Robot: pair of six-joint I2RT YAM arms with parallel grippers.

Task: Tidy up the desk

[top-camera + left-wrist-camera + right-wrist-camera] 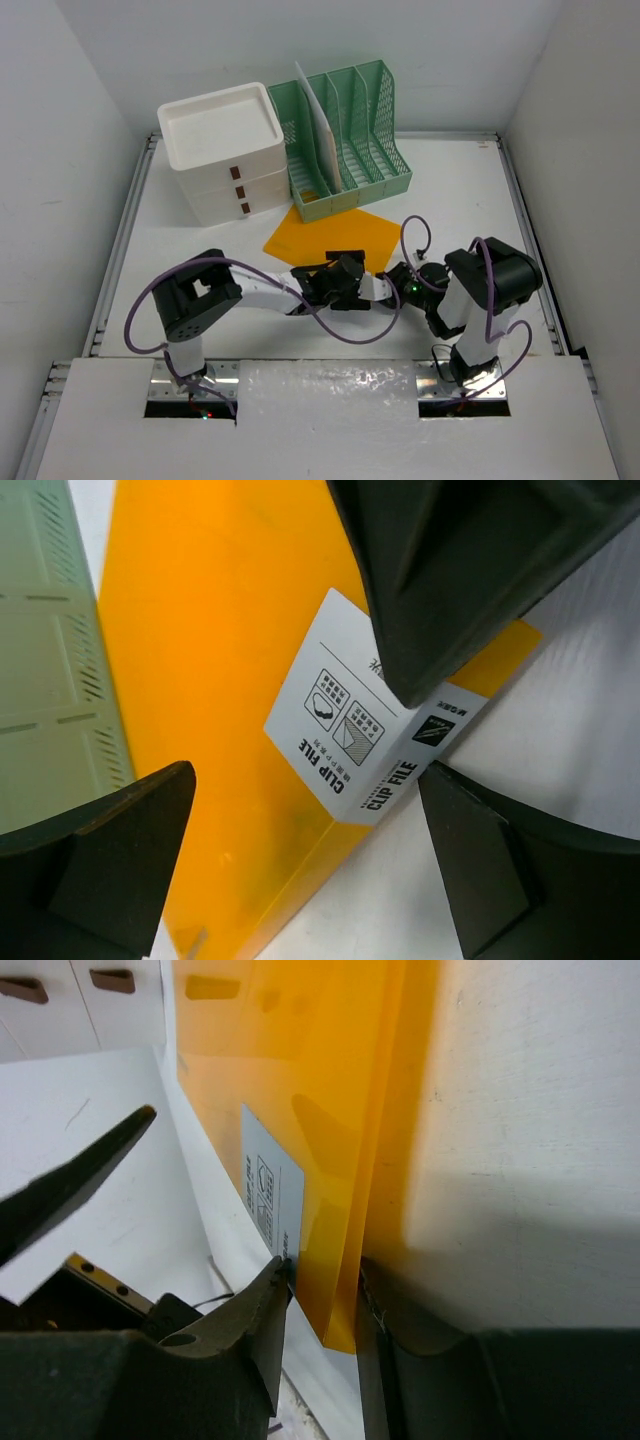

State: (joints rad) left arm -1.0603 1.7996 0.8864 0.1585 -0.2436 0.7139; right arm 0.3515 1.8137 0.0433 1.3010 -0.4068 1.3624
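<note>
I am looking down on the desk (470,200), which is filling the middle of the top view. It is a hard, smooth, fixed slab with nothing on it to grab, and I am guessing flat things slide on it rather than lift. The orange clip file (330,232) is lying at its centre, with the white drawer box (225,150) at ten o'clock and the green file rack (350,140) at twelve.

I am working the file's six o'clock corner. The right gripper (325,1275) is pinching that corner, one finger on the white label (370,730) and the other seemingly beneath the sheet. The left gripper (305,780) is hovering over the same corner, spread wide and holding nothing.

I am judging the file light, thin, floppy and slick. The doubled edge beside the label is probably offering the firmer hold.
</note>
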